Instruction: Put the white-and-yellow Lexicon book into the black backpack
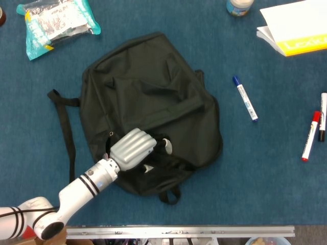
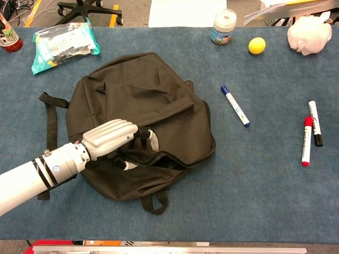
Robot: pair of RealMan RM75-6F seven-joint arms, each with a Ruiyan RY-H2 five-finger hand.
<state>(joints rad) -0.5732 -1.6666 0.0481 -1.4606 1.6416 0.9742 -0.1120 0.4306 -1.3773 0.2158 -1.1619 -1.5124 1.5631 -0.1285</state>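
Note:
The black backpack [image 1: 148,92] lies flat in the middle of the blue table, also seen in the chest view [image 2: 137,90]. My left hand [image 1: 134,147] sits at its lower edge with fingers curled into the zip opening [image 1: 166,163], holding the upper fabric up so the mouth gapes. The chest view shows the same hand [image 2: 111,136] and gap [image 2: 153,157]. The white-and-yellow Lexicon book [image 1: 296,28] is at the far right top, partly cut by the frame; its edge [image 2: 280,6] shows raised at the top of the chest view. What holds it is hidden. My right hand is out of view.
A blue marker [image 1: 245,98] lies right of the bag; red [image 1: 310,136] and black [image 1: 323,116] markers lie near the right edge. A teal packet [image 1: 56,23] sits top left, a jar [image 1: 239,6] at the top. A yellow ball [image 2: 257,45] and white puff [image 2: 306,34] sit far right.

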